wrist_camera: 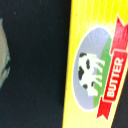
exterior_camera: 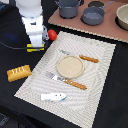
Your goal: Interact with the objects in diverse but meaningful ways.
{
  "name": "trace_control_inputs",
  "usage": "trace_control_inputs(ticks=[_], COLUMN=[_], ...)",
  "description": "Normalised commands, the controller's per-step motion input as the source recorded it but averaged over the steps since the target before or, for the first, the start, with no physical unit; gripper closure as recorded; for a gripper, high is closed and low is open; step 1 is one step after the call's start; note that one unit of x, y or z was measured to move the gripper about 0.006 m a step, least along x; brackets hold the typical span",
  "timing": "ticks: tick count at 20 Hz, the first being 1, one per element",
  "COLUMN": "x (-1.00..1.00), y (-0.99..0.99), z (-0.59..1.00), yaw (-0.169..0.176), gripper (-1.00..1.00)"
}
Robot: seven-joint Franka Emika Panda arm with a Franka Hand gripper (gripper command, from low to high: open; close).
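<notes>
Wrist view: butter box label, cow.

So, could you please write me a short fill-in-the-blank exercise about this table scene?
1. The word printed on the yellow box is ____.
2. The animal pictured on that box is a ____.
3. The round plate lies between a knife and a ____.
4. The tomato is coloured ____.

Missing words: butter; cow; fork; red.

Tan plate with cutlery on placemat; grey pots behind.
</notes>
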Motion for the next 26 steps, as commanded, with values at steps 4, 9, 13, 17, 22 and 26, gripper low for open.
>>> trace_control_inputs(ticks=[4,9,13,17,22,26], x=[-0.16,-0.07,-0.03,-0.01,0.07,0.66], y=[-0.23,-0.24,-0.13,-0.05,0.09,0.36], z=[-0.21,-0.04,-0.06,-0.08,0.88,1.0], yaw=[0.087,0.076,0.076,0.076,0.015,-0.038], gripper=[1.0,1.0,1.0,1.0,1.0,1.0])
